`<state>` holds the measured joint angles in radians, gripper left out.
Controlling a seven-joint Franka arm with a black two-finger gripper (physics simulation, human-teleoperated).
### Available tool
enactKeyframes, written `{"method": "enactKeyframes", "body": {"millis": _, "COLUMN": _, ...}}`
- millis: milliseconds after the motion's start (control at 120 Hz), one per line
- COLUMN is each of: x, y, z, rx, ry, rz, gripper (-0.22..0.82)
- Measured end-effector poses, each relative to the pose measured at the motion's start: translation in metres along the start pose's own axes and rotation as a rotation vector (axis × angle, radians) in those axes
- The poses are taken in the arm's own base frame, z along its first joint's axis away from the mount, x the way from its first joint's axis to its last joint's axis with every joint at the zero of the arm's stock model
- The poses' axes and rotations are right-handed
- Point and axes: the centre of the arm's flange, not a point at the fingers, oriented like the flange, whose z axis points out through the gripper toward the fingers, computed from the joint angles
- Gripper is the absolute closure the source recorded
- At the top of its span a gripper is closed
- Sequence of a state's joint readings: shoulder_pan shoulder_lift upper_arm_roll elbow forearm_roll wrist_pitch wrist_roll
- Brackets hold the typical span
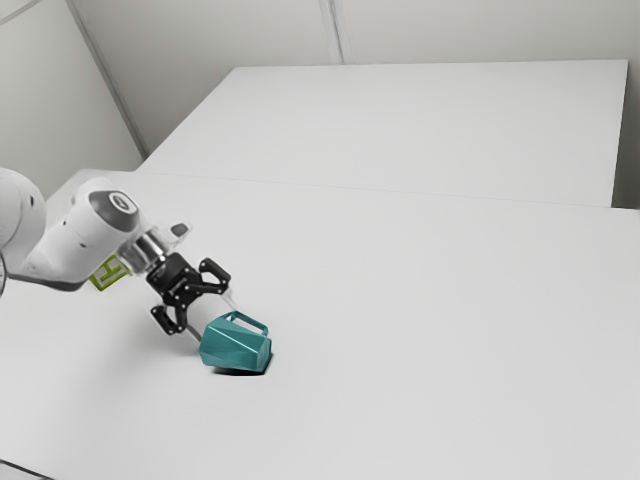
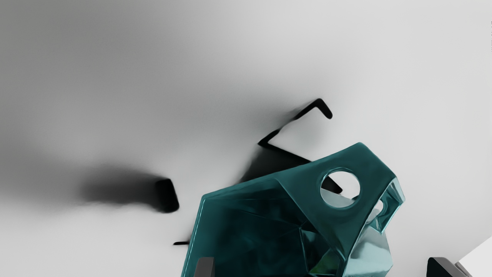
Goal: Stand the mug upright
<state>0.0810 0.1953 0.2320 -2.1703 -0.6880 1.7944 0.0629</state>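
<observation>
Mug: the teal mug (image 1: 235,347) is lying tipped over on the counter (image 1: 450,340), not standing upright; its handle (image 1: 252,321) is pointing up; its hollow inside is facing the wrist camera
Gripper: the gripper (image 1: 212,318) is holding its fingers spread wide, pinching nothing; it is tilting down toward the mug from the exterior view's left
Fingertips: in the wrist view one is overlapping the mug's hollow, the other is sitting just beside the mug's outline; can't tell if either is touching
Green item: a green item (image 1: 108,273) is lying behind the arm (image 1: 90,235), partly hidden
Shadows: dark shadows are falling on the counter around the mug
</observation>
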Motion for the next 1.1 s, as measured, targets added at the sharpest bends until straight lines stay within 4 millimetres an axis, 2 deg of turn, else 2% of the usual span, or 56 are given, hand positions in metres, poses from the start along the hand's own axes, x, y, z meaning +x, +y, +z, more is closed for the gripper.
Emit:
{"method": "enactKeyframes", "body": {"millis": 308, "x": -0.001, "y": 0.002, "z": 0.023, "rx": -0.083, "ry": -0.043, "rz": -0.044, "gripper": 0.01}}
{"method": "enactKeyframes", "body": {"millis": 483, "x": -0.001, "y": 0.007, "z": 0.020, "rx": -0.071, "ry": -0.037, "rz": -0.033, "gripper": 0.43}}
{"method": "enactKeyframes", "body": {"millis": 575, "x": -0.003, "y": 0.013, "z": 0.018, "rx": -0.060, "ry": -0.033, "rz": -0.020, "gripper": 0.57}}
{"method": "enactKeyframes", "body": {"millis": 775, "x": -0.010, "y": 0.045, "z": 0.014, "rx": -0.045, "ry": -0.020, "rz": 0.038, "gripper": 0.72}}
{"method": "enactKeyframes", "body": {"millis": 975, "x": -0.010, "y": 0.048, "z": 0.013, "rx": -0.042, "ry": -0.012, "rz": 0.031, "gripper": 0.77}}
{"method": "enactKeyframes", "body": {"millis": 1100, "x": -0.037, "y": 0.081, "z": 0.001, "rx": 0.042, "ry": 0.035, "rz": 0.129, "gripper": 0.78}}
